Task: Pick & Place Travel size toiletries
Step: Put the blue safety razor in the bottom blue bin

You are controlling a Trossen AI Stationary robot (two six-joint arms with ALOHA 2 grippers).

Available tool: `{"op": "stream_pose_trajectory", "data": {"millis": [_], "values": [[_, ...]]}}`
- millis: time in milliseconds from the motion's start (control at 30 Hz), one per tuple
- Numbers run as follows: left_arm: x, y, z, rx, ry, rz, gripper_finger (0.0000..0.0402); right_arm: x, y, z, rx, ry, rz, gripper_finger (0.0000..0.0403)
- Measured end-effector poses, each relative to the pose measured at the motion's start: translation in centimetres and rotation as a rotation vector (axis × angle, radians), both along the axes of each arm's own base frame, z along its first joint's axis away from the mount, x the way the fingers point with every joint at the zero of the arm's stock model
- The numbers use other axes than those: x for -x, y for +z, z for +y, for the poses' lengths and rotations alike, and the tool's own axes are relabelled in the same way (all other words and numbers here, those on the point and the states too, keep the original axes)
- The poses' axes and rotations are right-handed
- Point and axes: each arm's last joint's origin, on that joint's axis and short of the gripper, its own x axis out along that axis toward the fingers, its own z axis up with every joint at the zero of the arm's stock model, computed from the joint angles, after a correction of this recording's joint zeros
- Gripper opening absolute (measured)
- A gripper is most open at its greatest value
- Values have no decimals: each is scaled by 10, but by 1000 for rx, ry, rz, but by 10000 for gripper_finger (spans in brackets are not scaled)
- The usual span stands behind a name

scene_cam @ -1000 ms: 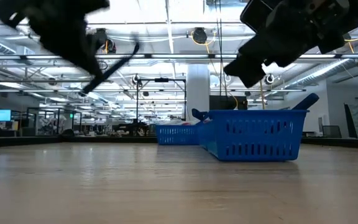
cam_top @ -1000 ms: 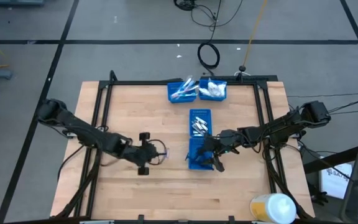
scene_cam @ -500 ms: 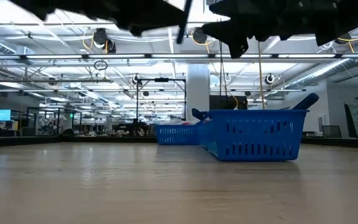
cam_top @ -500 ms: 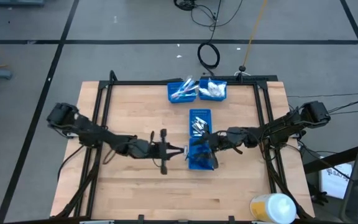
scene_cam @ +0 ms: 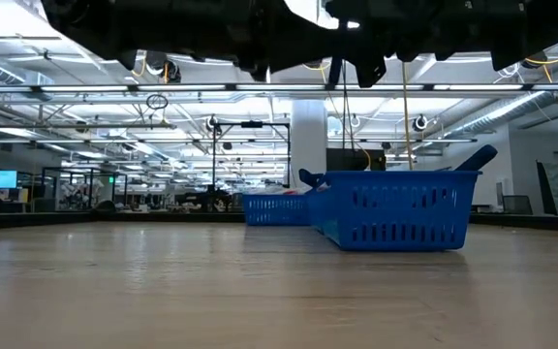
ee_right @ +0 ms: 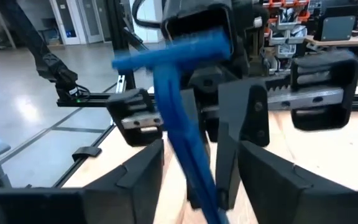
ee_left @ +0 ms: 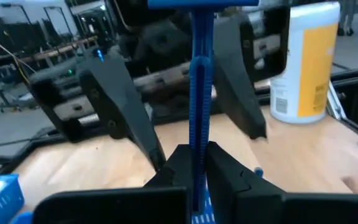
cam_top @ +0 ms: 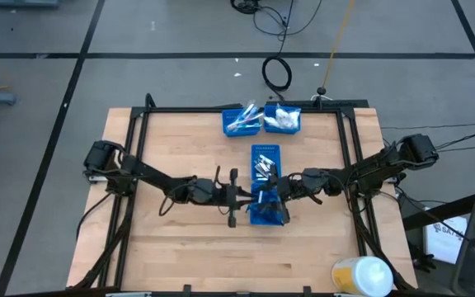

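Observation:
My left gripper is shut on a dark blue T-shaped razor just left of the long blue bin. The open right gripper faces it above that bin. In the right wrist view the razor runs between the right gripper's two spread fingers, with a gap on both sides. Silvery tubes lie in the bin's far half. Two smaller bins at the far edge hold light-blue and white sticks and white packets. My left gripper pinches the razor's handle between its two fingers, coming level from the table's left. The handle stands upright in the fingertips, and the T-shaped head is at the free end. The razor is lifted clear of table and bin.
A yellow-and-white bottle stands on the table's near right corner. A black frame rail runs along the far edge, with side rails left and right. In the low view the long bin sits right of centre, with bare wood to its left.
My left gripper has carried the razor across the table toward the right, up to the long bin and the right gripper. My right gripper has risen a little over the bin's near end and turned toward the left gripper.

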Motion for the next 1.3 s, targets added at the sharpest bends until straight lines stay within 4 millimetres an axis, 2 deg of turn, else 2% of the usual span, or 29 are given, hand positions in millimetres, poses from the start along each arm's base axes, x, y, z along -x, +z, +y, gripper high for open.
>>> {"op": "stream_pose_trajectory", "data": {"millis": [133, 267, 333, 500, 667, 733, 800, 1000, 1100, 1300], "values": [[-1, -1, 0, 10, 0, 15, 22, 0, 0, 0, -1, 3, -2, 147], [-1, -2, 0, 22, -1, 27, 24, 0, 0, 0, 7, 3, -2, 49], [-1, -3, 0, 44, 9, 37, 24, 0, 0, 0, 19, 4, -6, 20], [-1, -4, 1, 81, 11, 61, 25, 0, -1, 0, -37, -3, 22, 22], [9, 11, 1, 21, 5, 98, 25, 1, -9, -4, -100, -22, 140, 21], [17, 22, 3, -10, 34, 125, 25, 2, -16, -7, -130, -36, 222, 21], [25, 35, 6, -19, 85, 137, 25, 6, -31, -10, -150, -44, 368, 21], [48, 45, 16, -6, 249, 272, 25, 15, -49, -17, -246, -60, 618, 21], [55, 53, 19, 23, 291, 278, 26, 15, -51, -19, -255, -92, 632, 50], [58, 56, 19, 54, 295, 274, 26, 13, -46, -20, -246, -146, 572, 150]]}}
